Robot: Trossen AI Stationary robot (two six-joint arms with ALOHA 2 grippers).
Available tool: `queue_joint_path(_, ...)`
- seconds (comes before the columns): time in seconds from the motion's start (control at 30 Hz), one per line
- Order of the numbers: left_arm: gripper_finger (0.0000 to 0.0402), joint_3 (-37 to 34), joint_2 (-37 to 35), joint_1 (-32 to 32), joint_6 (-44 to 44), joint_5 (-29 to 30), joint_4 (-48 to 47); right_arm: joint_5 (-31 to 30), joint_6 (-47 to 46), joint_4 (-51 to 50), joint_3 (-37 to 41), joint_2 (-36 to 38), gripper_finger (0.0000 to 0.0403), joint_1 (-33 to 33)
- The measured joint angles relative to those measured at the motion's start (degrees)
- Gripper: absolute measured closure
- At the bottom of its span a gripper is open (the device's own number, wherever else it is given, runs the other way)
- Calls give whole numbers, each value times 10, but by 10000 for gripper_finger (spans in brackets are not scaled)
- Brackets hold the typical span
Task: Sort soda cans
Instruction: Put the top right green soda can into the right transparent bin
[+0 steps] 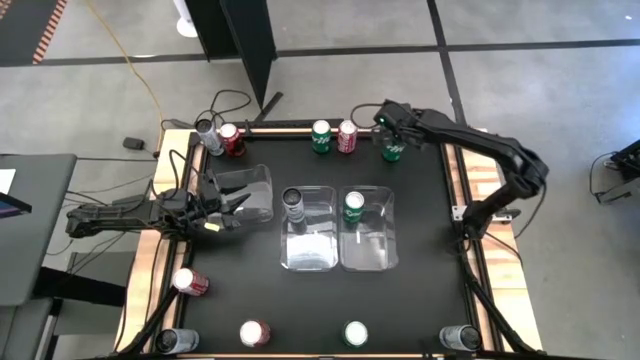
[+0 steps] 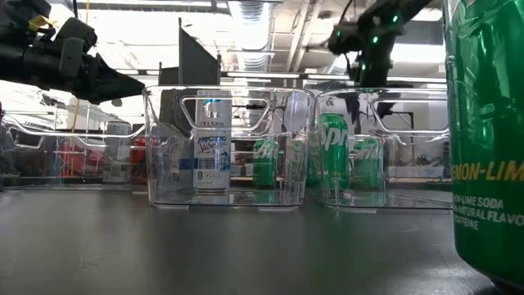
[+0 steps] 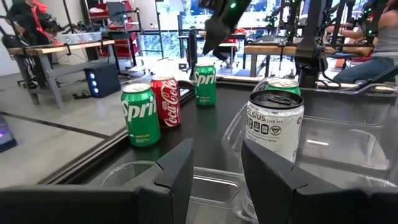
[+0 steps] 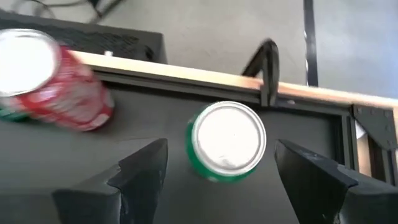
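My right gripper [image 4: 221, 168] is open and hangs over a green can [image 4: 227, 140] standing near the table's far edge [image 1: 392, 150], one finger on either side of its silvery top and clear of it. A red can [image 4: 56, 87] stands beside that. My left gripper [image 3: 214, 168] is open and empty above the left clear bin [image 1: 245, 192]. The middle bin [image 1: 312, 250] holds a silver can [image 3: 273, 124] standing upright. The right bin [image 1: 370, 250] holds an upright green can [image 1: 354, 205].
Along the far edge stand a silver can [image 1: 207, 133], a red can [image 1: 232, 140], a green can [image 1: 321, 137] and a red can [image 1: 347, 136]. Near the near edge are red cans [image 1: 190, 282] [image 1: 254, 333], a green can [image 1: 355, 333] and dark cans [image 1: 170, 342] [image 1: 460, 338].
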State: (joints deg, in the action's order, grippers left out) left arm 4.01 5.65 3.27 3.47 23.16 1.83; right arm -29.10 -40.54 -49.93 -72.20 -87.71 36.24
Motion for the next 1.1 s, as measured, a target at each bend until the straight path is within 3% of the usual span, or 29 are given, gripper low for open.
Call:
queue_joint_path(0.43,270,0,0,0,0,-5,-23,31,-23,21,0,-35,32,39)
queue_joint_path(1.1,270,0,0,0,2,-5,-24,39,-77,37,44,-35,30,56)
